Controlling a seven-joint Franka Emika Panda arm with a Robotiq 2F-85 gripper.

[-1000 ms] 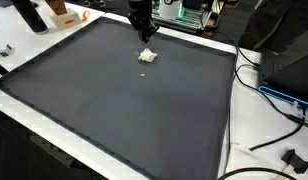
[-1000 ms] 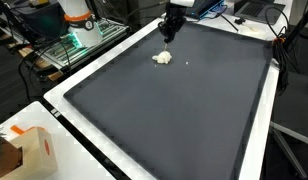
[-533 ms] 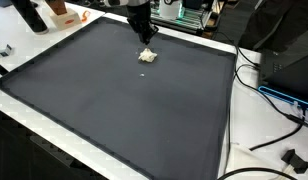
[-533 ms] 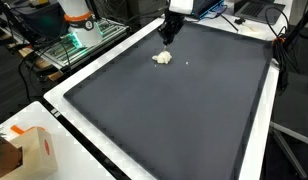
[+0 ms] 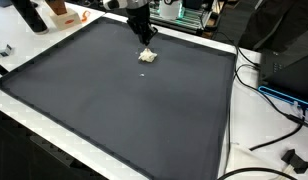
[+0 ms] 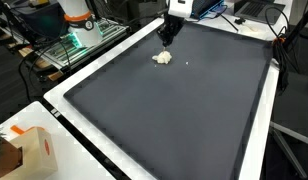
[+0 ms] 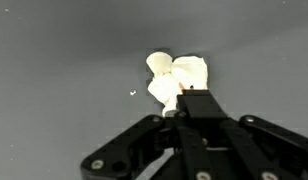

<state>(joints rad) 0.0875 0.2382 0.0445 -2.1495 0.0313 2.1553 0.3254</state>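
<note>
**A:** How much room is there to move?

**B:** Plenty. The wide dark grey mat (image 5: pixel 124 110) covers the white-rimmed counter (image 5: pixel 233 100) almost to its edges. Open mat stretches from the work, near the far edge, to the near side.

**A:** Any containers?

**B:** One tan cardboard box (image 6: pixel 29 150) off the counter's corner. I cannot tell what is in it.

**A:** And the arm?

**B:** The black gripper (image 5: pixel 145 41) hangs over the small white crumpled lump (image 5: pixel 147 55). In the wrist view the fingers (image 7: pixel 197 100) look nearly closed, probably pinching something. Whether they touch the lump, I cannot tell. A tiny white crumb (image 5: pixel 146 72) lies near it.
</note>
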